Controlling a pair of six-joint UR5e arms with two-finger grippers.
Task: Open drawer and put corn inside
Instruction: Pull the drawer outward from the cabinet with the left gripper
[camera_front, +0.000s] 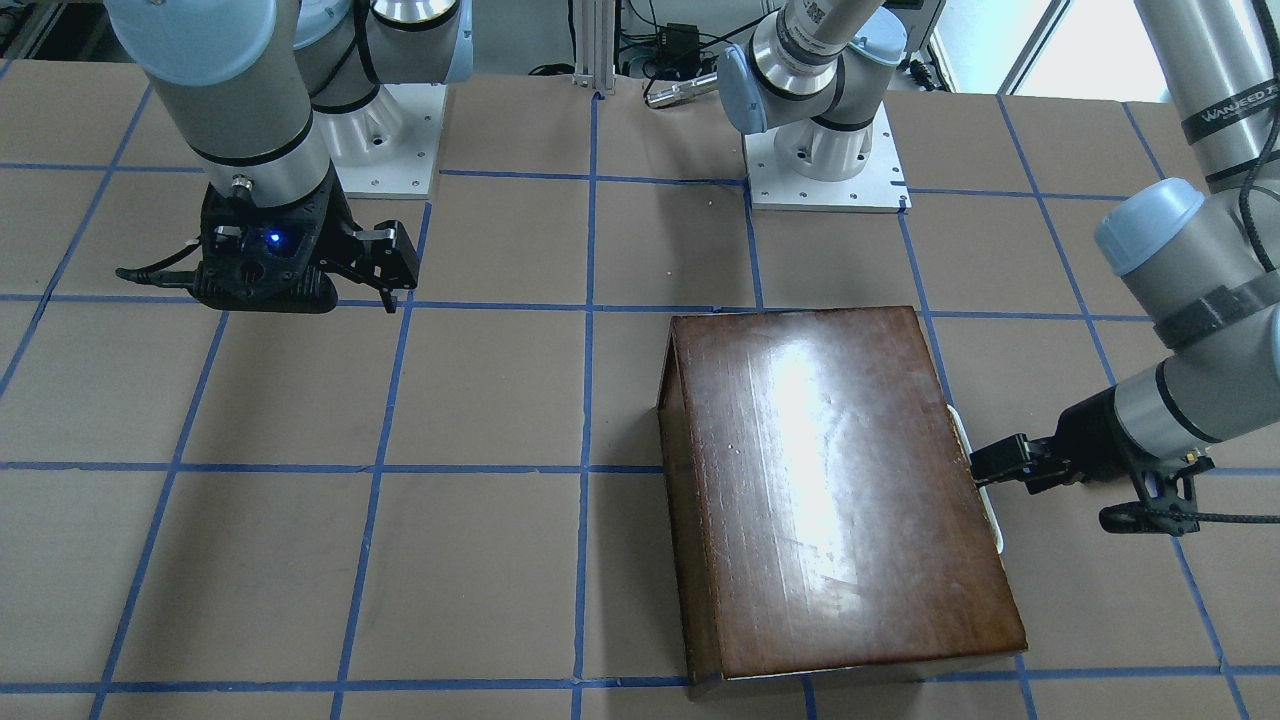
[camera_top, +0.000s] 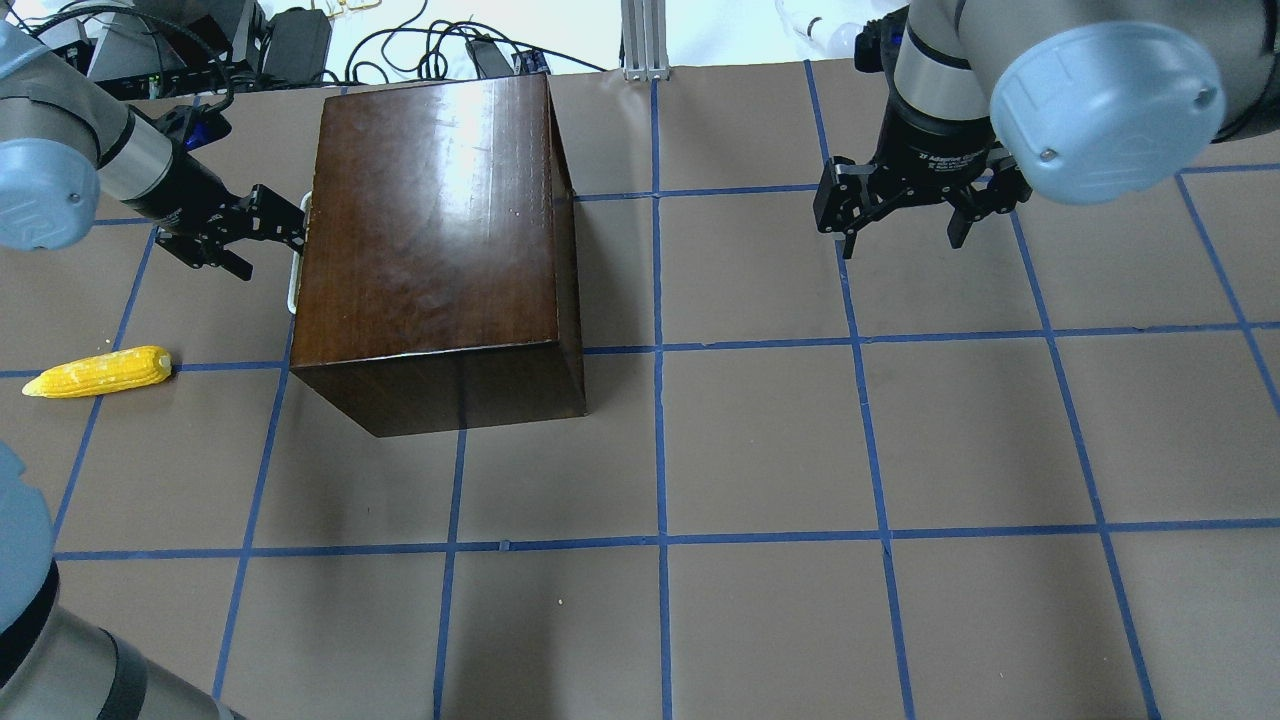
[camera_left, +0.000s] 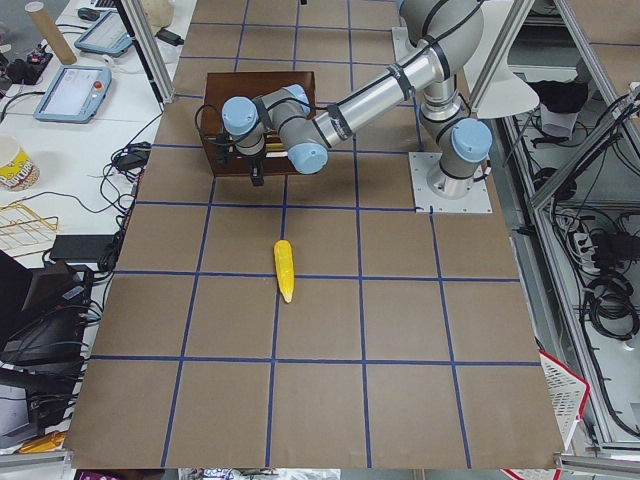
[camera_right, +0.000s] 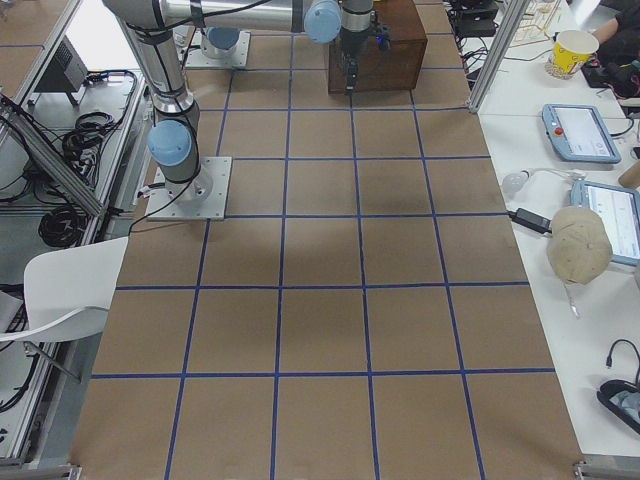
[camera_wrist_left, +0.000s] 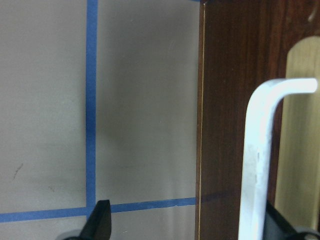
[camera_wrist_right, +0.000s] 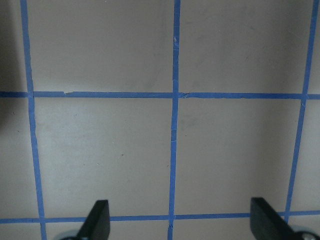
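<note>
brown drawer (camera_wrist_left: 300, 160) shut | left gripper (camera_top: 275, 238) spread around handle (camera_wrist_left: 257, 150), unclenched | right gripper (camera_top: 900, 240) released, idle | corn (camera_top: 100, 371) on table (camera_top: 760, 450), unplaced

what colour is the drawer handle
White; the bent white bar handle shows best in the left wrist-mounted view.

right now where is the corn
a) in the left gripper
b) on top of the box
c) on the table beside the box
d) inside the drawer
c: the corn lies flat on the table, off to one side of the box and not touching it.
</note>
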